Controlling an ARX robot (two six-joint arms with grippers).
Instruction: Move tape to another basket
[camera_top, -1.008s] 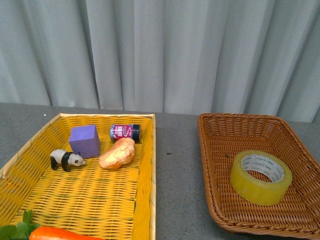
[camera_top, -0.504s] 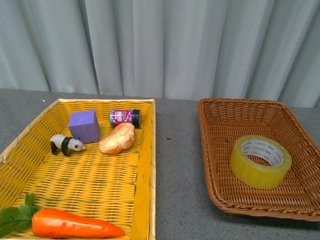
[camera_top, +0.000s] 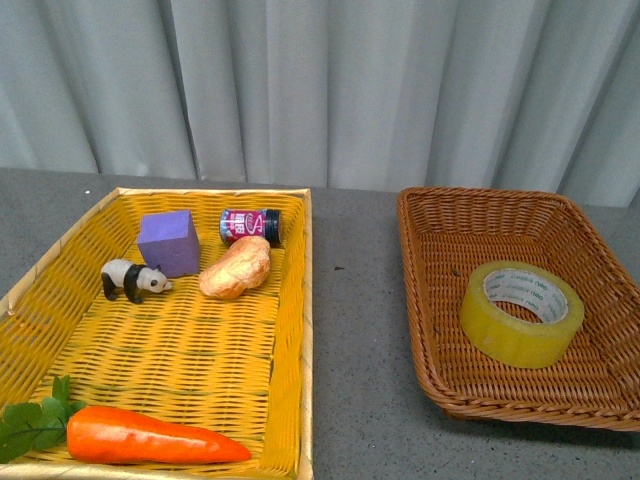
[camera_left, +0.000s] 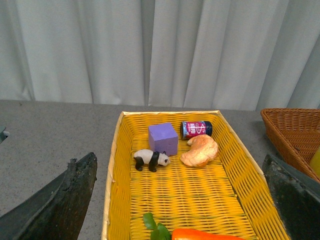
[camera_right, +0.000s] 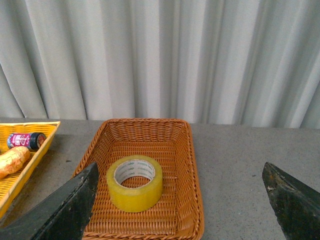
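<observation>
The tape (camera_top: 522, 313) is seen lying flat, core hole upward, on the floor of the brown wicker basket (camera_top: 430, 250), toward its right half and clear of the walls; nothing grips it. The same roll (camera_right: 134, 182) is shown in the right wrist view, resting between the spread fingers of the right gripper (camera_right: 180, 200), whose jaws are parted wide with nothing between them. The left gripper (camera_left: 180, 200) is likewise released, its dark fingers (camera_left: 60, 205) standing far apart and holding nothing.

To the left, across a strip of grey tabletop (camera_top: 355, 330), a yellow woven basket (camera_top: 290, 330) is placed. In it are found a purple cube (camera_top: 168, 241), a toy panda (camera_top: 131, 279) just beside the cube, a small dark jar with a red label (camera_top: 250, 226) lying on its side, a bread roll (camera_top: 236, 268) touching the jar, and an orange carrot with green leaves (camera_top: 150, 447) near the front wall. A pleated grey curtain (camera_top: 320, 90) is hung behind the table.
</observation>
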